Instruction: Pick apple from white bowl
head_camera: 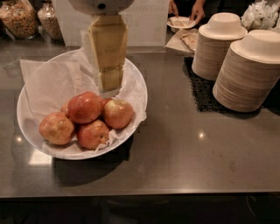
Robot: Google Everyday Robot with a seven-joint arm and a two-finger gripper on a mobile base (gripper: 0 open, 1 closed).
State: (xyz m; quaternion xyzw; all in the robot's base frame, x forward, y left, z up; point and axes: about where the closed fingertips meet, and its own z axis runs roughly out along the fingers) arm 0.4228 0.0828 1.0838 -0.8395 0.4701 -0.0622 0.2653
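Observation:
The white bowl point(139, 89) is wide and shallow, lined with crinkled white paper, and sits at the left of the dark counter. It holds several apples. The apple point(84, 107), the largest and deepest red, lies on top of the pile. A paler yellow-orange apple point(56, 128) is at the left, and smaller red-and-yellow apples point(117, 113) lie at the right and front. My gripper point(109, 85) hangs from above over the back of the bowl, its tan tip just above and behind the apples, touching none.
Two tall stacks of cream bowls point(251, 72) stand at the right on a black mat point(201, 94). Glass jars point(18, 18) stand at the back left. A person's hands point(186, 8) and a plate are at the back. The counter's front edge runs along the bottom.

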